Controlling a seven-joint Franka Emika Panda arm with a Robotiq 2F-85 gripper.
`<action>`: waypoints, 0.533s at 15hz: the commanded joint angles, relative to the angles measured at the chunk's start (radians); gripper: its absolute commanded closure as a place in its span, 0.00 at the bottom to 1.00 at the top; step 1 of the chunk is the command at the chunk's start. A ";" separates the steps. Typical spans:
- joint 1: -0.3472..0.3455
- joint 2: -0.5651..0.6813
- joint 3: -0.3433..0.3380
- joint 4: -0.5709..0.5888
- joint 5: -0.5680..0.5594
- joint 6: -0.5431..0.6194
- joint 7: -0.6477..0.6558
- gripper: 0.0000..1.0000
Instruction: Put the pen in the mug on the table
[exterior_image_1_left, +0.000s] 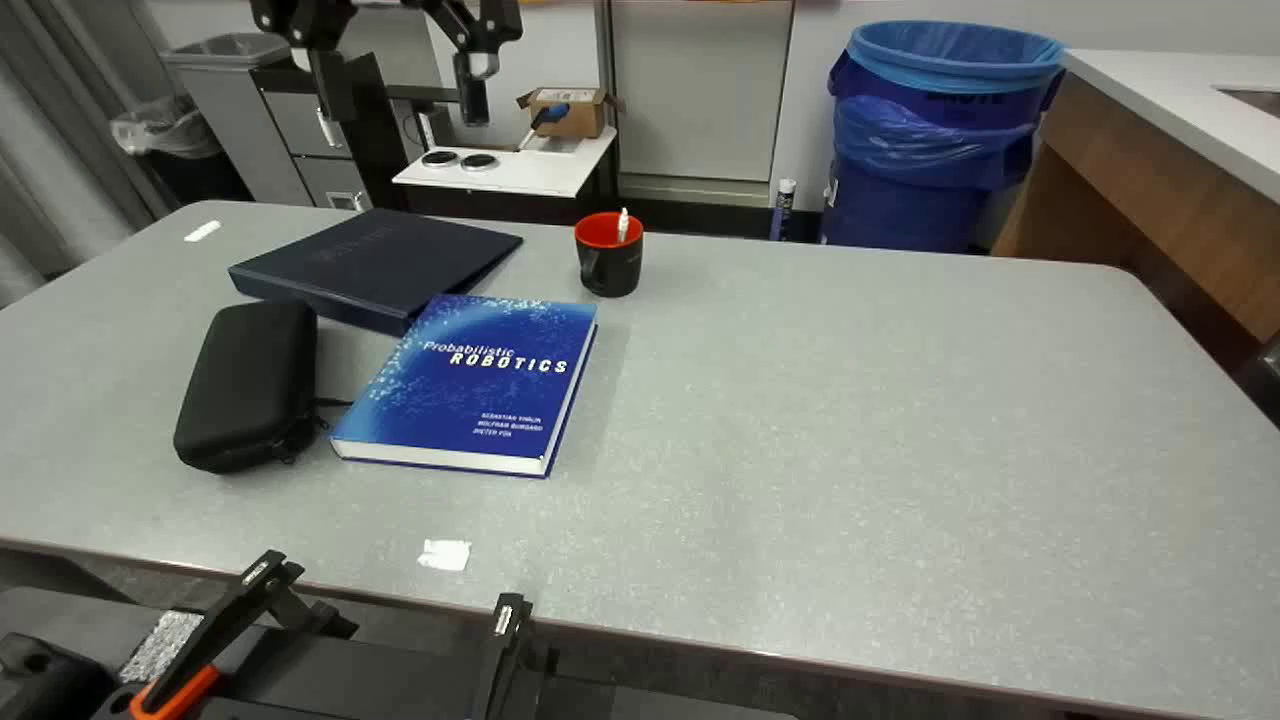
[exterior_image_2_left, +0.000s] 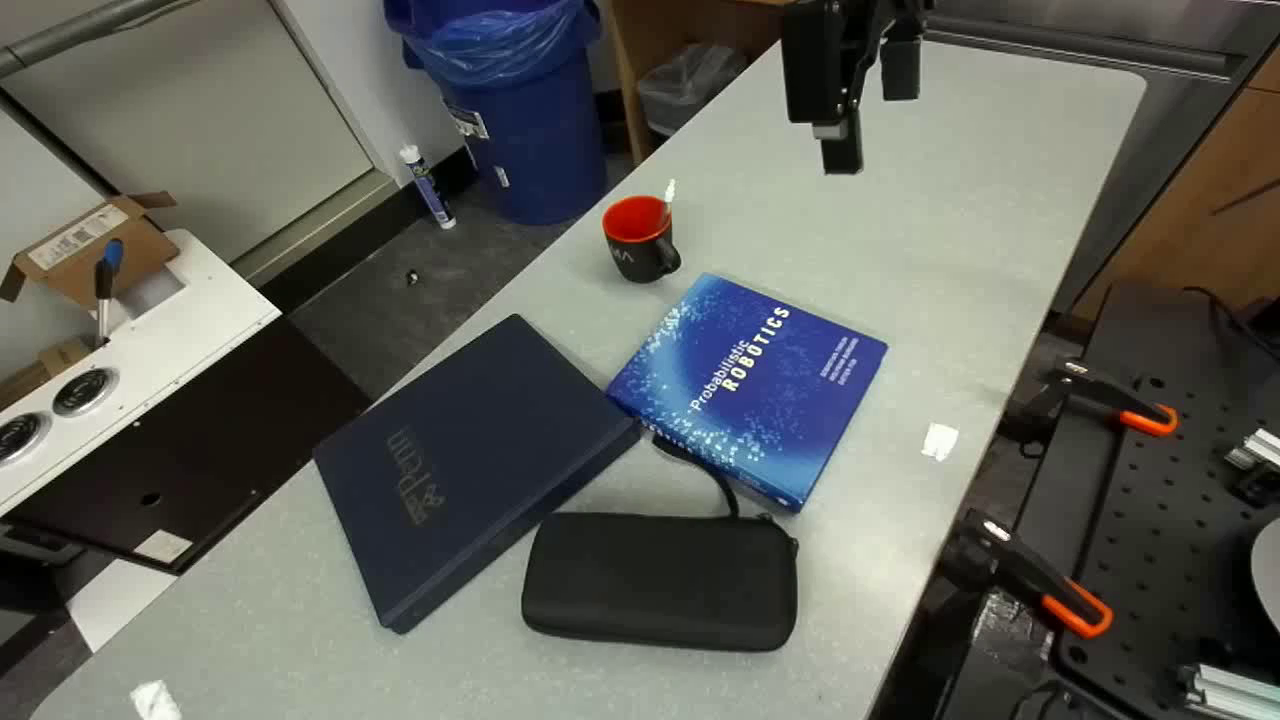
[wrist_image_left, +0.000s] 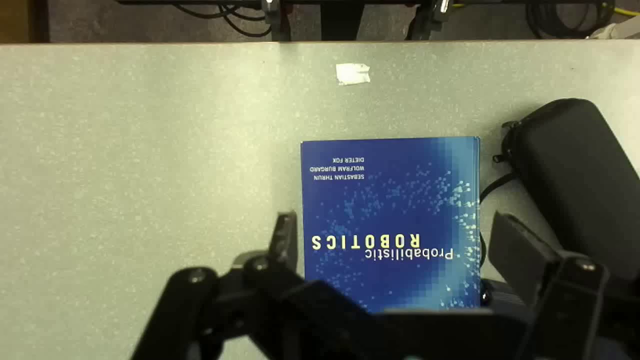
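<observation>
The mug is black outside with a red inside and stands upright on the grey table. In an exterior view the mug shows its handle toward the blue book. The pen, thin and whitish, stands in the mug, leaning on its rim, with its upper end sticking out; the pen shows there too. Its lower part is hidden. My gripper is open and empty, raised high above the table, apart from the mug. In the wrist view the gripper has its fingers wide apart over the book. Mug and pen are out of that view.
A blue book lies beside a dark blue binder and a black case. In the wrist view the book lies below the fingers. A big blue bin stands behind the table. Clamps sit at the near edge.
</observation>
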 joint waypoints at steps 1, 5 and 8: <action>-0.002 0.000 0.003 0.001 0.001 -0.002 0.000 0.00; -0.012 0.034 -0.004 -0.015 -0.035 0.136 -0.008 0.00; -0.028 0.112 -0.021 -0.002 -0.034 0.286 -0.023 0.00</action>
